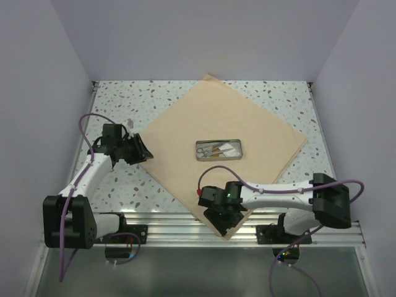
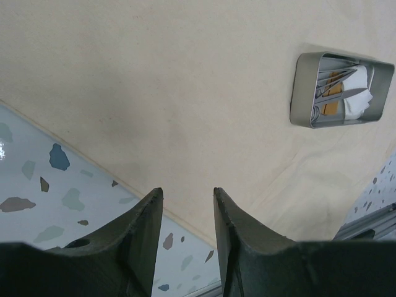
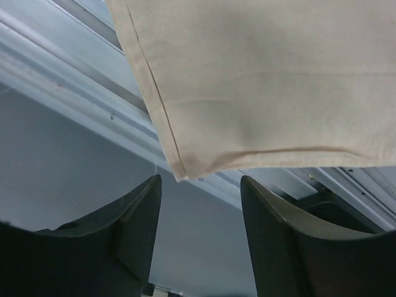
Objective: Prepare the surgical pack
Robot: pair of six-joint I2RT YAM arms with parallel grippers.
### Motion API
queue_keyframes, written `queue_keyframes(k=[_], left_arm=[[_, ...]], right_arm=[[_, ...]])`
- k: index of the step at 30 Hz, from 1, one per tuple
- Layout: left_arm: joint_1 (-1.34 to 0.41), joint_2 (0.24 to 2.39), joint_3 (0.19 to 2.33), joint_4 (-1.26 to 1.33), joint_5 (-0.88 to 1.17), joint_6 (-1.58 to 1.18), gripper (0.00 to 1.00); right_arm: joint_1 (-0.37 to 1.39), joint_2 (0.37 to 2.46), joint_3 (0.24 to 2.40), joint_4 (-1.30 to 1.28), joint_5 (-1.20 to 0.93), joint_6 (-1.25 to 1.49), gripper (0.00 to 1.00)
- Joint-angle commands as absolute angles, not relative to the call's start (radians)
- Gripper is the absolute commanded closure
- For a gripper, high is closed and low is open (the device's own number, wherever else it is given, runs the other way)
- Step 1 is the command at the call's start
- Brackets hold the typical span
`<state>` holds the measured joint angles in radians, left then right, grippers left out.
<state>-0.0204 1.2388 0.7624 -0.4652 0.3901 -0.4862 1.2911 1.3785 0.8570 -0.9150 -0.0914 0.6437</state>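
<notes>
The surgical pack's tan cloth (image 1: 247, 124) lies flat as a diamond on the table. A small steel tray (image 1: 218, 150) of silver instruments sits on its middle. My left gripper (image 1: 144, 154) hovers at the cloth's left edge, open and empty. In the left wrist view the gripper (image 2: 187, 199) points over the cloth (image 2: 185, 93) toward the tray (image 2: 340, 90). My right gripper (image 1: 225, 221) is at the cloth's near corner, which hangs over the table's front rail. That corner (image 3: 180, 173) sits just ahead of the open right gripper (image 3: 201, 185), not between its fingers.
The speckled terrazzo table (image 1: 124, 105) is walled in white on three sides. An aluminium rail (image 1: 179, 224) runs along the near edge, seen close under the cloth as a rail (image 3: 93, 93) in the right wrist view. Both arm bases stand on it.
</notes>
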Motion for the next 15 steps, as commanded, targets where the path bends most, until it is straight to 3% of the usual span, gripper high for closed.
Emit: queue_keyframes(k=[1, 6, 15], left_arm=[[-0.026, 1.203, 0.765, -0.469, 0.405, -0.451, 0.58], [-0.031, 1.201, 0.773, -0.485, 0.408, -0.443, 0.58], [-0.038, 1.203, 0.759, -0.476, 0.414, -0.436, 0.58]], right_arm=[[1.368, 1.501, 0.945, -0.853, 0.02, 0.709, 0.44], [1.436, 1.606, 0.989, -0.851, 0.075, 0.722, 0.47], [1.466, 1.588, 0.902, -0.837, 0.069, 0.778, 0.48]])
